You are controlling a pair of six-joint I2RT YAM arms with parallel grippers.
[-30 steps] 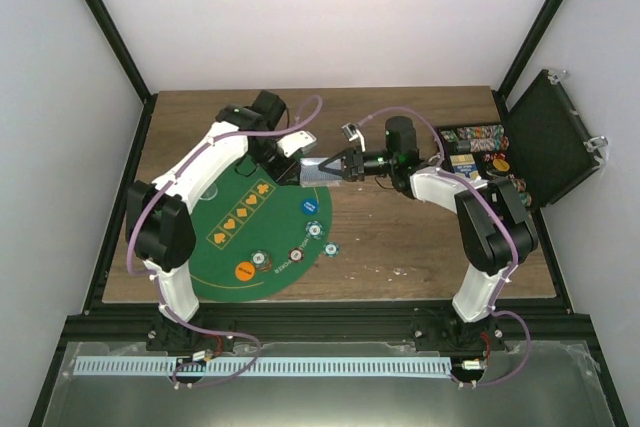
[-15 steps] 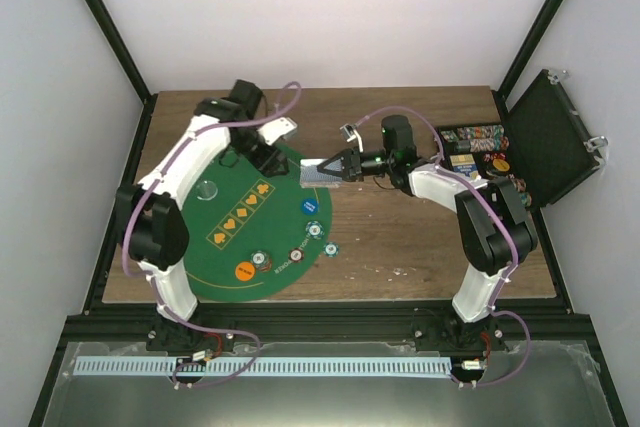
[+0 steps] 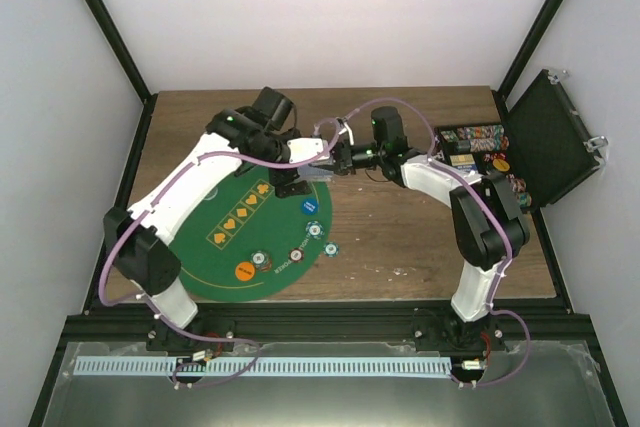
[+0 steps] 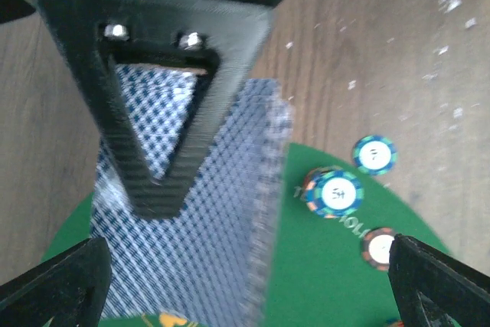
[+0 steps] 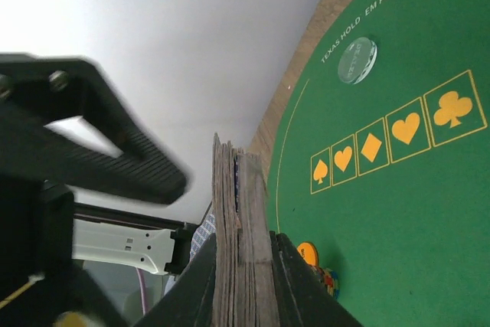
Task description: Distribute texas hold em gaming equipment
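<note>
Left pincer spread wide, pinching nothing; its black fingertips show at the bottom corners of the left wrist view; it hangs over the far edge of the green half-round felt mat on the brown wooden bench; on the mat near-left of this pincer an orange round poker chip, and well left of it in the right wrist view a clear round disc beside the yellow suit boxes; near side of the pincer a flat blue round poker chip, a blue-faced chip on an orange-edged pile and a red-and-white round poker chip, all on felt; a teal-rimmed round poker chip just off the mat on bare wood; stack of playing cards with blue-and-white chequered backs sits between the left pincer's spread fingers, cannot tell if they touch it; right pincer pressed onto that stack, pinching it on edge, both faces clamped, just right of the left pincer; well right of the right pincer an open black hard case at the bench's right edge, lid up, rows of mixed chips in its tray.
</note>
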